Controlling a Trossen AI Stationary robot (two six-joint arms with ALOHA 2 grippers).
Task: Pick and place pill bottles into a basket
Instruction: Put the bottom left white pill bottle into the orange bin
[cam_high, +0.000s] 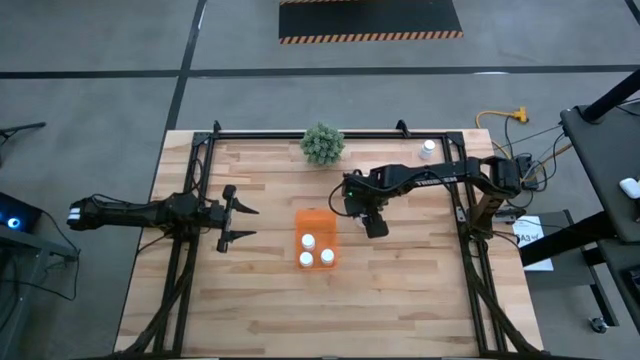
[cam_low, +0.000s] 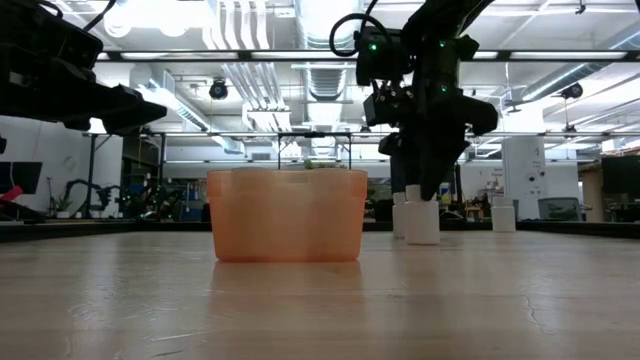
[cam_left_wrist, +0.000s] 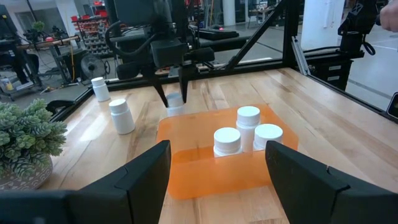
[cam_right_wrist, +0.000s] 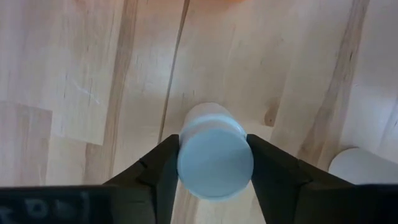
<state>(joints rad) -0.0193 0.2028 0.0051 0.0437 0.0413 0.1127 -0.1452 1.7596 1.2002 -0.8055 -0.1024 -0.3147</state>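
- Small orange rectangular plastic basket (cam_high: 316, 238): near bench centre, holding three upright white cylindrical pill bottles (cam_left_wrist: 247, 132).
- Remaining bottles upright on bench; one (cam_high: 428, 149) near far edge.

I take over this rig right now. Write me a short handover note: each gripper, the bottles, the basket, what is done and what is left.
Right gripper: fingers shut on a pill bottle that stands on the table just right of the basket, not lifted.
Left gripper: open, waiting left of the basket.
Done: three bottles are in the basket.
Left: place the gripped bottle, then the second bottle close to it, and the one at the table's far edge, right of the plant.
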